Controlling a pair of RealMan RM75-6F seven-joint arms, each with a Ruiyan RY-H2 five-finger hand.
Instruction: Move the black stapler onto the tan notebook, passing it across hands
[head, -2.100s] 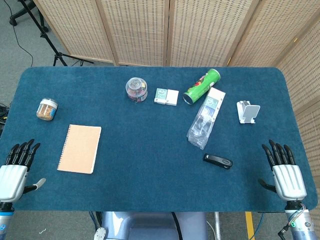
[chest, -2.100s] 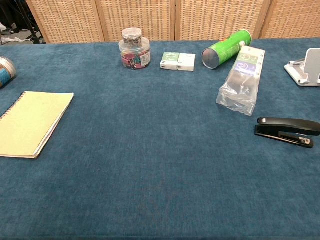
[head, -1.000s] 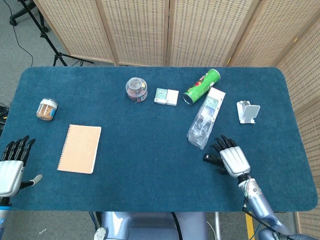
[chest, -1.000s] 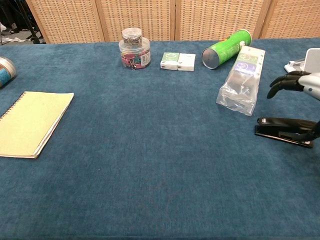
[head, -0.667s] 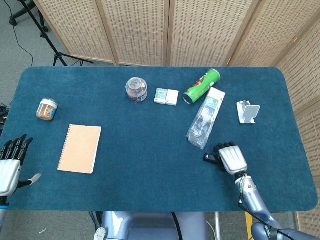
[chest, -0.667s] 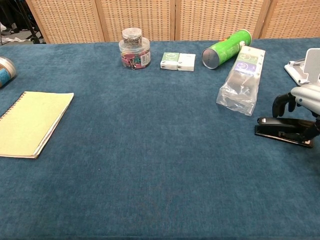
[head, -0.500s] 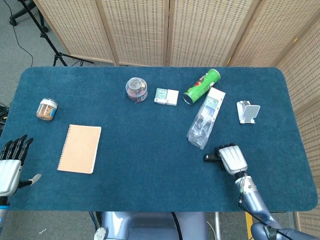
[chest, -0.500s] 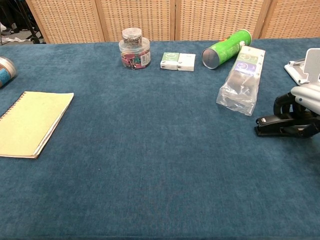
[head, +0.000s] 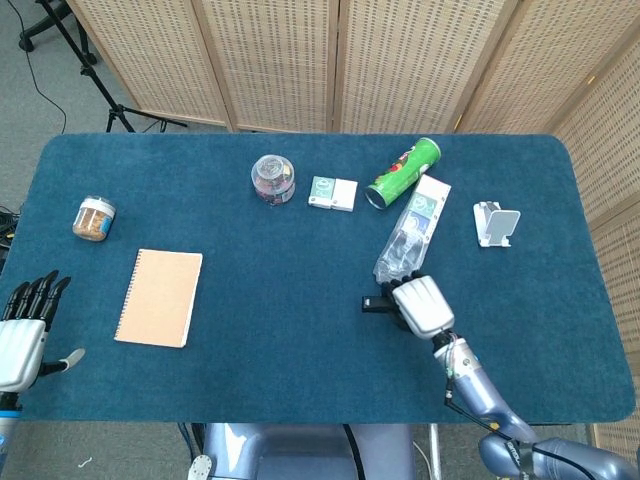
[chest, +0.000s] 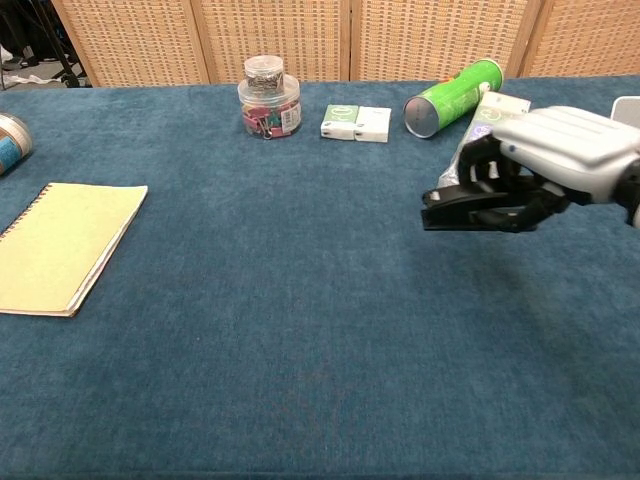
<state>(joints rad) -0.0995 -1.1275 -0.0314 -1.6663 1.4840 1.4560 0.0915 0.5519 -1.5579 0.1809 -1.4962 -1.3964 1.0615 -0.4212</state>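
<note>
I have the black stapler (chest: 455, 208) up off the cloth, gripped in my right hand (chest: 545, 165). Its dark fingers (chest: 490, 175) are curled over the top of it, and the front end pokes out to the left of the hand. From the head camera only that tip of the stapler (head: 374, 304) shows, sticking out past the white back of the right hand (head: 421, 304), which sits just below the clear plastic packet (head: 410, 240). In the chest camera the hand covers the lower part of that packet (chest: 483, 118).

The tan notebook (head: 159, 297) lies flat on the left part of the blue table (head: 300, 360), well apart from the stapler. In the chest camera it shows as a yellowish pad (chest: 58, 245) with its spiral edge to the far left.

My left hand (head: 24, 338) is at the near left corner, just above the table. Its fingers (head: 35, 297) are straight and apart, holding nothing.

Along the far side of the table I see:
- a small jar with brown contents (head: 94, 218) at the left;
- a clear jar of coloured clips (head: 272, 179);
- a small green-and-white box (head: 332, 193);
- a green tube can (head: 404, 172) lying on its side, touching the top end of the plastic packet;
- a white phone stand (head: 496, 223) to the right.
</note>
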